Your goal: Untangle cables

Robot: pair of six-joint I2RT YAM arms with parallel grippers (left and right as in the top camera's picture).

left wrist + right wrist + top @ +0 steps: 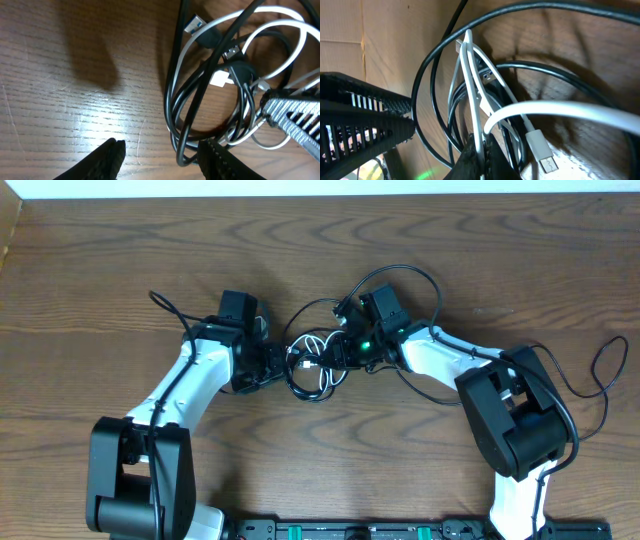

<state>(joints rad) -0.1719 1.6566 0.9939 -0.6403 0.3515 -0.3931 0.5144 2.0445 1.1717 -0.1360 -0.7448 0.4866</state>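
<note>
One white cable [560,112] and at least two black cables [239,70] lie tangled on the surface [75,100]. The right hand [479,152] pinches the white cable; the left hand [162,150] stands half open, empty.

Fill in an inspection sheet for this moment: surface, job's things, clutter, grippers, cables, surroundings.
Surface: wooden table, bare, with a patch of glare in the left wrist view.
Job's things: black cables and one white cable, looped through each other in one knot at the table's middle, between the two arms.
Clutter: nothing seen.
Grippers: left gripper open at the knot's edge, with a black loop lying by one finger, not pinched. Right gripper shut on the white cable.
Cables: arm wiring loops out beside the right arm, apart from the knot.
Surroundings: pale strip along the far edge and dark rail at the near edge.
</note>
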